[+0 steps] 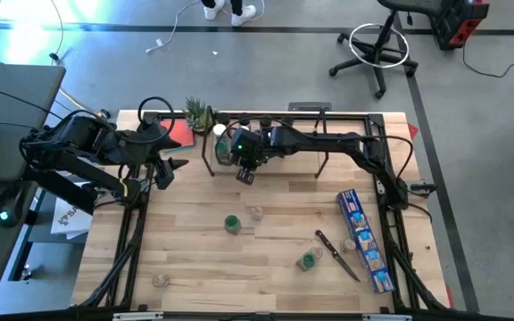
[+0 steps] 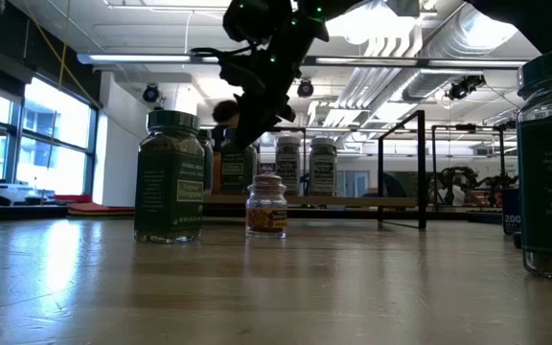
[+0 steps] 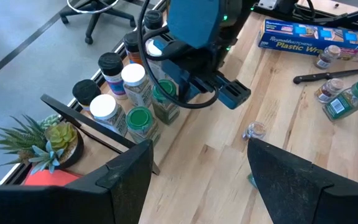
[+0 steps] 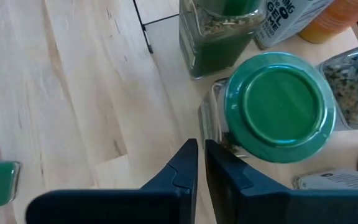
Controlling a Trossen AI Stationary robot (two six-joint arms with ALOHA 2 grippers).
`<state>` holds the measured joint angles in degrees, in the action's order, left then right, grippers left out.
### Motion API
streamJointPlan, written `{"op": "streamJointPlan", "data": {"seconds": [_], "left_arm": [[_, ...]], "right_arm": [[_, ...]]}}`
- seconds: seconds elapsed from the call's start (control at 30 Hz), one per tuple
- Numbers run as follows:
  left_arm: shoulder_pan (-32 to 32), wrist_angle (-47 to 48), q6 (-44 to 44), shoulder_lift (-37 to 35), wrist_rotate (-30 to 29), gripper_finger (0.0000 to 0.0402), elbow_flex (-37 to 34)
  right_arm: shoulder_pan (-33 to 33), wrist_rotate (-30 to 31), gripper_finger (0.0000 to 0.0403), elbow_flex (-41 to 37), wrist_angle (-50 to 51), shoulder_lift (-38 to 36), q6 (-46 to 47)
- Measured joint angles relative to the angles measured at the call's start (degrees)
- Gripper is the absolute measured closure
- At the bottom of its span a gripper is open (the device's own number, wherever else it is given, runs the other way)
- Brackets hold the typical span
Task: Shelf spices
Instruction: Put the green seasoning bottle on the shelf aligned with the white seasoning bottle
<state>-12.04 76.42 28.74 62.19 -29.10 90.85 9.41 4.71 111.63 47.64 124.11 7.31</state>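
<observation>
Legibly, blue box (image 3: pixel 319 38) reads "Plastic Wr"; right fingers (image 4: pixel 201 163) pinched empty, left fingers (image 3: pixel 129 171) wide.

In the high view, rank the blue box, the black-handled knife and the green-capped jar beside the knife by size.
1. Blue box, clearly the longest.
2. Black-handled knife, thin, roughly half the box's length.
3. Green-capped jar, smallest.
All lie on the table, so nearness hardly matters.

Bright ceiling strips — tabletop (image 2: pixel 276 287) glare, blurred foreground jars (image 2: pixel 551 163).
</observation>
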Motion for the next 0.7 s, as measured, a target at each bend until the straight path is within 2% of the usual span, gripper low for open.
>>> {"op": "streamJointPlan", "data": {"seconds": [0.4,0.7], "left_arm": [[0.01,0.00,0.30,0.00,-0.01,0.0145,0.00],[0.00,0.02,0.67,0.00,-0.01,0.0145,0.00]], "right_arm": [[0.04,0.04,0.0380,0.04,0.11,0.00,1.70],[0.04,2.69,0.0380,0.04,0.24,0.00,1.84]]}}
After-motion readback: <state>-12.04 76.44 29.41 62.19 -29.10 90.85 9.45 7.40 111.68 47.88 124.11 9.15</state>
